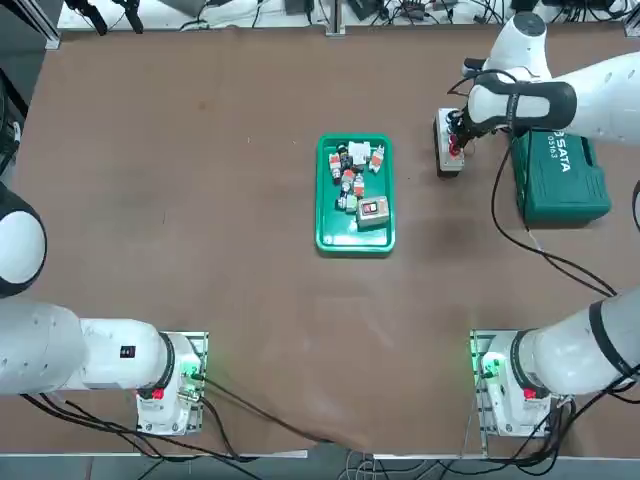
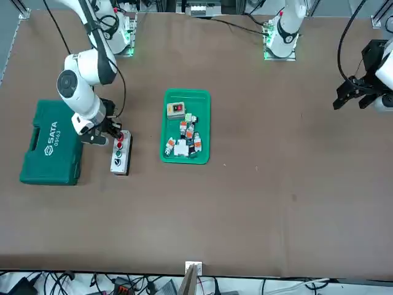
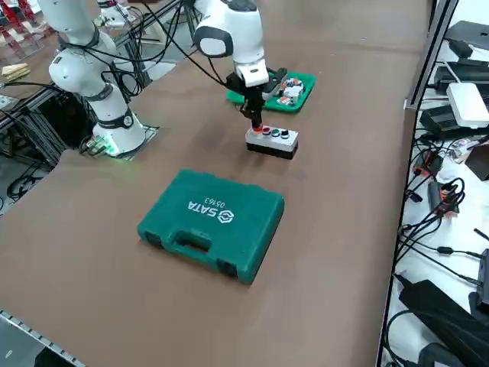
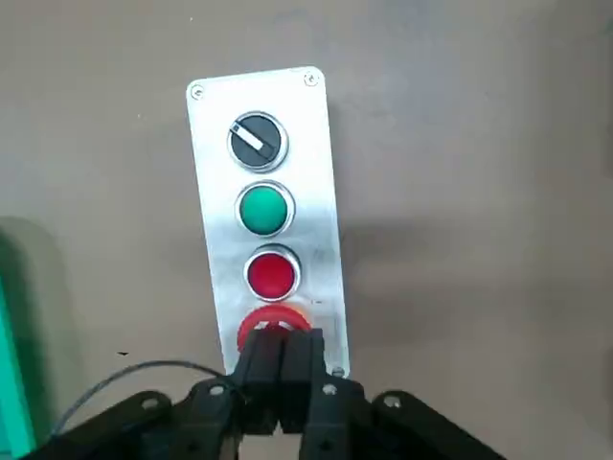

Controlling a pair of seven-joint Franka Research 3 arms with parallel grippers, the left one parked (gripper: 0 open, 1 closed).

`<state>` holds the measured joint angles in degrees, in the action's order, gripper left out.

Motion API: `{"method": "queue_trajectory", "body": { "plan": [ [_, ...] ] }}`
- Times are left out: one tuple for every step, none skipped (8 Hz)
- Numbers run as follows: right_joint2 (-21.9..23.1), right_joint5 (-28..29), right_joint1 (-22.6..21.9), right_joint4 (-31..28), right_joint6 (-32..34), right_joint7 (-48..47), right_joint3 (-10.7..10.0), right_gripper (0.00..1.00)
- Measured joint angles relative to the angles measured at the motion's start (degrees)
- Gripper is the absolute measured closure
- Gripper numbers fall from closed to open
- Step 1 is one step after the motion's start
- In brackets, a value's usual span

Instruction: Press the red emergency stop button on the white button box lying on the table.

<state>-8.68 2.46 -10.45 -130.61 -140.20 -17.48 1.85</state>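
From the wrist we saw just part of the large red mushroom-shaped stop button (image 4: 272, 314); the black metal fingers (image 4: 280, 337) hid the rest, along with any contact between them. From overhead, the white robot arm (image 1: 600, 98) covered part of the dark green plastic case (image 1: 565, 180). The wrist view's edge cut off the bright green plastic tray (image 4: 11, 383), and the small parts (image 2: 190, 136) inside were too tiny to identify.

Showing smooth metal on the button box (image 4: 311, 230), glossy plastic on the green tray (image 1: 338, 236), matt finish on the table (image 1: 250, 330).
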Motion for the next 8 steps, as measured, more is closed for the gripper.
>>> {"method": "queue_trajectory", "body": {
  "plan": [
    [-0.1, 0.0, 0.0, -0.2, -0.3, 0.0, 0.0, 0.99],
    [-0.3, 0.0, -0.1, -0.3, -0.7, 0.0, 0.0, 0.99],
    [-0.8, 0.0, -0.2, -0.5, -1.1, 0.0, 0.0, 0.99],
    [-0.9, 0.0, -0.3, -0.5, -1.5, 0.0, 0.0, 0.99],
    [-0.9, 0.0, -0.3, -0.5, -1.6, 0.0, 0.0, 0.99],
    [-0.9, 0.0, -0.3, -0.6, -1.8, 0.0, 0.0, 0.99],
    [-0.9, 0.0, -0.3, -0.6, -1.9, 0.0, 0.0, 0.99],
    [-0.9, 0.0, -0.3, -0.7, -2.0, 0.0, 0.0, 0.99]
  ]
}}
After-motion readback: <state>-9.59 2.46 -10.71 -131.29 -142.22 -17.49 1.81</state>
